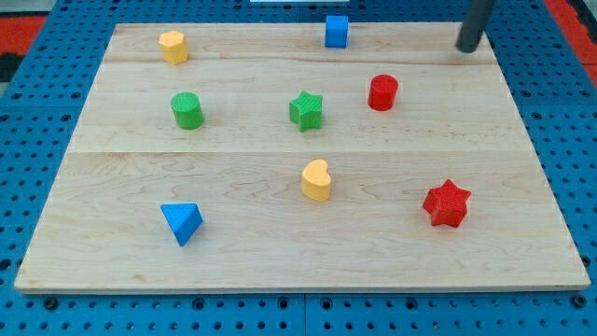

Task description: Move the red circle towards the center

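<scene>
Near the worktop's (280, 177) top right, my tip (466, 49) stands apart from the red circle (382, 92), seemingly touching nothing; no gripper shows.

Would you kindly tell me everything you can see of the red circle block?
The red circle is a short, upright red cylinder with a flat round top and what looks like ribbed plastic sides. It stands on the pale wooden board, right of the view's centre in the upper half. Nothing touches it: the green star sits apart to its left, and my tip is apart, up and to its right near the board's top edge.
</scene>
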{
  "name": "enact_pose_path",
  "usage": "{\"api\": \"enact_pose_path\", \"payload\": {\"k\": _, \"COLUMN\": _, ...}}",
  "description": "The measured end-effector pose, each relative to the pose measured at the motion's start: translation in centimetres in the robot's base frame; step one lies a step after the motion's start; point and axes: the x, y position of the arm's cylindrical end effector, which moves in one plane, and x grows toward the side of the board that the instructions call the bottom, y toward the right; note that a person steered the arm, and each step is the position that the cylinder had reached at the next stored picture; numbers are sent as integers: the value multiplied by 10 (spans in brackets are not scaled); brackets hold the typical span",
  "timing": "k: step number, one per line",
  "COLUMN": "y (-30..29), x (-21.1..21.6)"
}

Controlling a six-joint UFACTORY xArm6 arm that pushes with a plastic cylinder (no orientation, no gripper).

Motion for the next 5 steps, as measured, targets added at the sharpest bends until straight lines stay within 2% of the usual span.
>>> {"api": "enact_pose_path", "payload": {"k": 1, "y": -53, "x": 24}}
{"api": "enact_pose_path", "payload": {"k": 3, "y": -74, "x": 74}}
{"api": "enact_pose_path", "payload": {"k": 5, "y": -133, "x": 76}}
